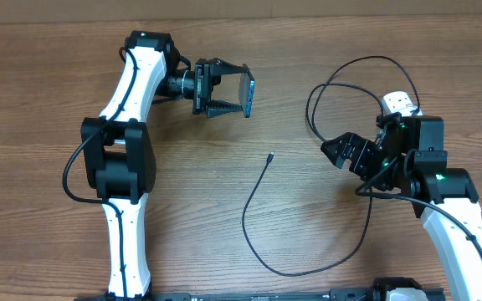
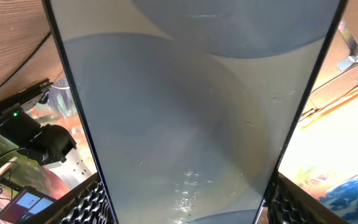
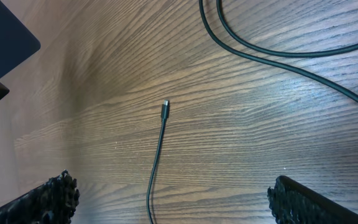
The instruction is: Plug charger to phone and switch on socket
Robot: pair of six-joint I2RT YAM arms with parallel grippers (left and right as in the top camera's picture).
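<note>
Charger tip (image 1: 271,155) lies on the surface (image 1: 191,242) pointing away from us, our spread right tool (image 1: 335,154) near its right, nearer than the left tool (image 1: 236,90) pinching the phone (image 1: 248,94).

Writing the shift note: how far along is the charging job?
Done: the left gripper grips the phone, held up on edge. In hand: the open right gripper hovers near the charger's connector tip, lying loose. Left: grasping it, plugging in, then the socket, mostly hidden under that arm.
</note>
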